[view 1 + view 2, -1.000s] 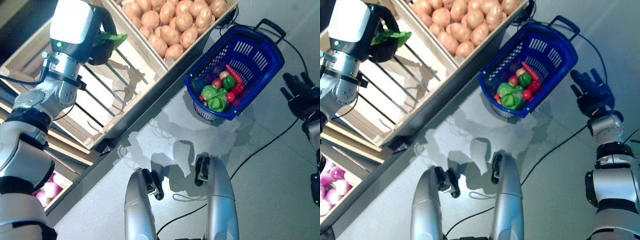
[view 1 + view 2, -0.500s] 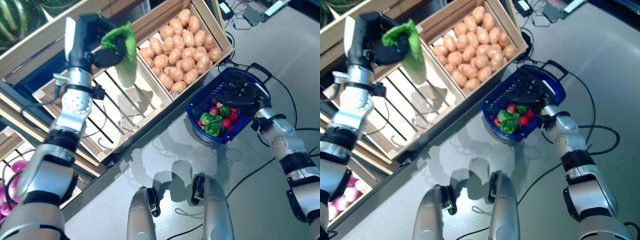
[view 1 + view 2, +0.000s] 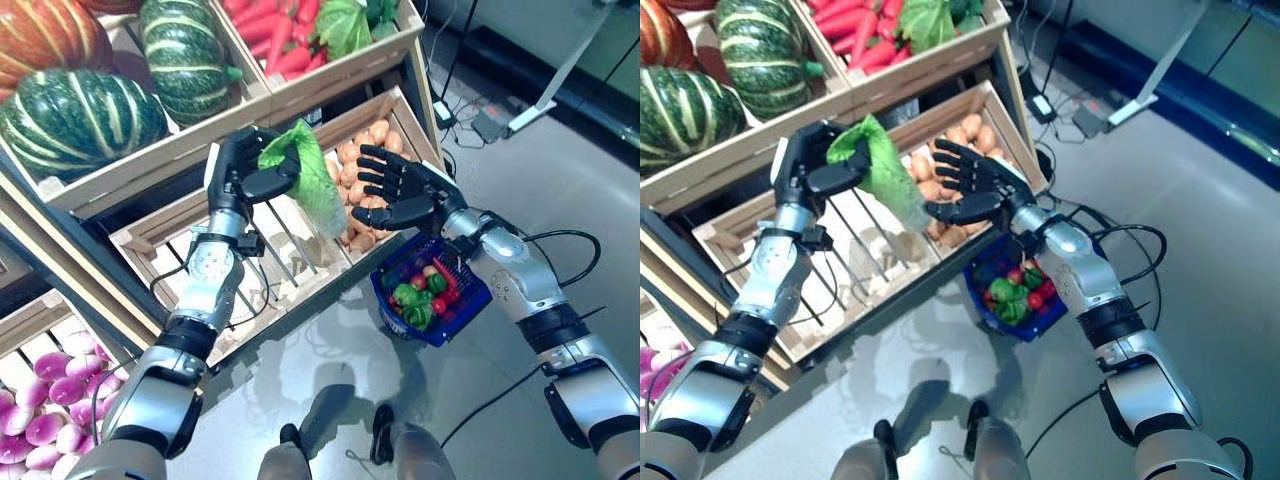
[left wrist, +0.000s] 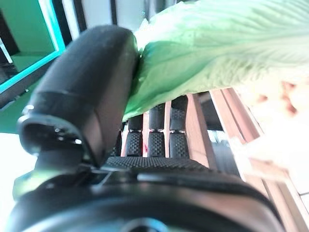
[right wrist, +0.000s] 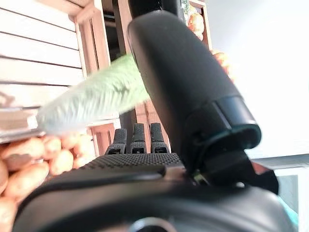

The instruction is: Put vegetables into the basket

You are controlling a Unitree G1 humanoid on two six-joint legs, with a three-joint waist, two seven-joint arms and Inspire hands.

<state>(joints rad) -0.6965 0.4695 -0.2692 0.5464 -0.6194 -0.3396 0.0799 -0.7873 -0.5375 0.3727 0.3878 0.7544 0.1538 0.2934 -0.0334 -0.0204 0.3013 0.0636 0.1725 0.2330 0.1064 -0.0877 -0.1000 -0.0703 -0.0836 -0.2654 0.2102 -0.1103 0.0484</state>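
Observation:
My left hand is shut on a green leafy vegetable and holds it up in front of the wooden stand; its thumb presses the leaf in the left wrist view. My right hand is open, fingers spread, just to the right of the leaf's hanging end and apart from it. The leaf also shows past the right hand's straight fingers. The blue plastic basket stands on the floor below the right forearm. It holds a leafy green vegetable, a green pepper and small red vegetables.
The wooden stand with slatted crates fills the left and top of the eye views, its front edge close to the basket. Grey floor lies to the right of the basket and in front of the stand.
The camera has tilted up towards the stand. My right hand has risen from the basket's rim to beside the leafy vegetable. My left hand still holds the leaf, now closer to the right hand.

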